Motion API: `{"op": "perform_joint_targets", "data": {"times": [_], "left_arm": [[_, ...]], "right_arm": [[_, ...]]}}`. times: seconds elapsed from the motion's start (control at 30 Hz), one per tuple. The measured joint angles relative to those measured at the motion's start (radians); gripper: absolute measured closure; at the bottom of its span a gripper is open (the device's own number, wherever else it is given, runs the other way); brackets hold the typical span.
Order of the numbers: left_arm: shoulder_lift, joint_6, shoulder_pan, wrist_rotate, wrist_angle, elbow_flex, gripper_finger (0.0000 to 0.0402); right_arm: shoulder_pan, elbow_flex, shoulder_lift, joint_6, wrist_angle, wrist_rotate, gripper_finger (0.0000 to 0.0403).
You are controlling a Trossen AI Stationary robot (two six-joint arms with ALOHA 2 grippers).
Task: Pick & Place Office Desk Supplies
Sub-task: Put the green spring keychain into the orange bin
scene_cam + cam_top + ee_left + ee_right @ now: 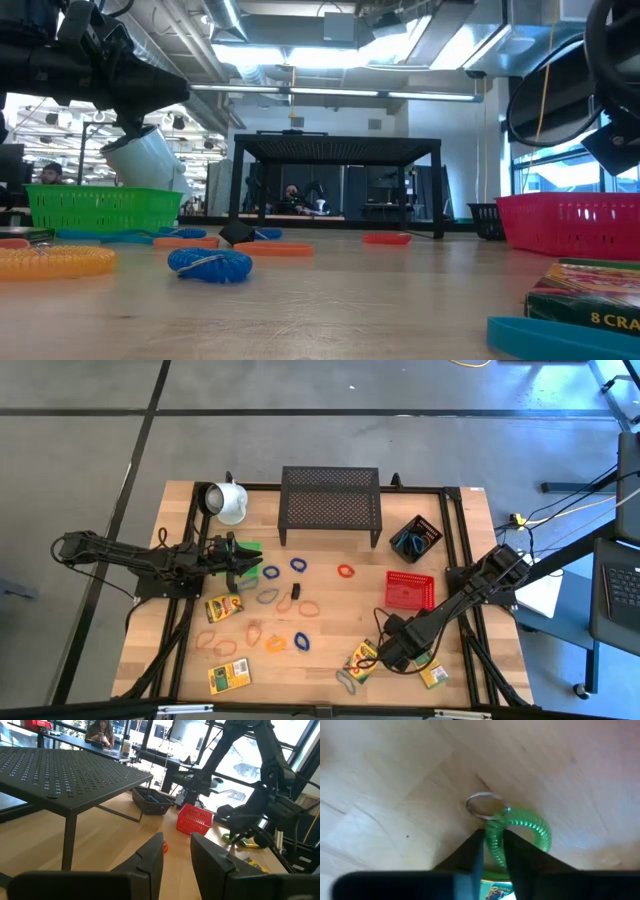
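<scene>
Right gripper [492, 845]: clenched on a green coiled cord [520, 827] with a metal ring [487, 805], down at the wooden table [330, 600].
Nearby: crayon box [362, 657], red basket [410, 589].
Left gripper [176, 851]: parted, empty, near the green basket [100, 207].

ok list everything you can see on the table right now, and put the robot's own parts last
Mesh rack: one, black, far middle.
Mug: one, white, far left, on its side.
Mesh basket: one, black, right of the rack.
Red basket: one, right side.
Green basket: one, under the left arm.
Crayon boxes: about five, yellow-green, near half.
Band loops: many; blue, red, orange, grey; centre.
Green coil keyring: one, near right.
Left gripper: jaws apart, empty.
Right gripper: jaws around the coil.
</scene>
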Motion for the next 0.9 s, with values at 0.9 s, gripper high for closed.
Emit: {"op": "perform_joint_targets", "data": {"times": [0.9], "left_arm": [[0.000, 0.000, 0.000, 0.000, -0.001, 0.000, 0.0311]], "right_arm": [[0.000, 0.278, -0.053, -0.225, 0.071, 0.595, 0.0381]]}}
